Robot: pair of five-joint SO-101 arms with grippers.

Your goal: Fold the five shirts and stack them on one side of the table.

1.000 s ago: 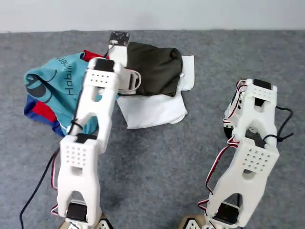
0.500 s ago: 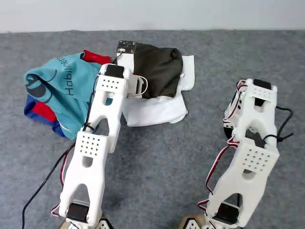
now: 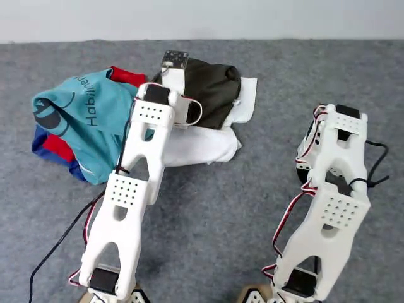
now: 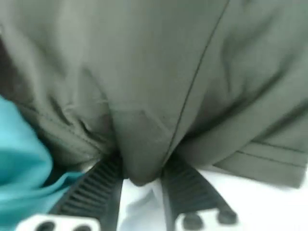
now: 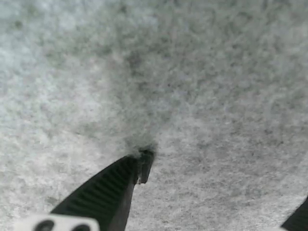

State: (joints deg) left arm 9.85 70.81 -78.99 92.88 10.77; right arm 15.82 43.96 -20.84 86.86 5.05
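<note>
The dark olive shirt (image 3: 218, 88), lying on a white shirt (image 3: 203, 146) at twelve o'clock on the table (image 3: 214, 214), is clamped at a bunched fold by the left gripper (image 4: 140, 175), the right gripper (image 5: 221, 192) standing with jaws apart at four o'clock; such soft, limp cloth is judged best taken by a hem.

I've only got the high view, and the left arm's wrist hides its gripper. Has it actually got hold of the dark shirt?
Observer: Yes. In the left wrist view the left gripper is closed on a bunched fold of the dark shirt.
Operator: Did it catch the white shirt too?
Observer: The cloth between the fingers looks dark; the white shirt shows beneath that fold.
Operator: And the right gripper?
Observer: The right wrist view shows the right gripper open over bare grey felt, holding nothing.
</note>
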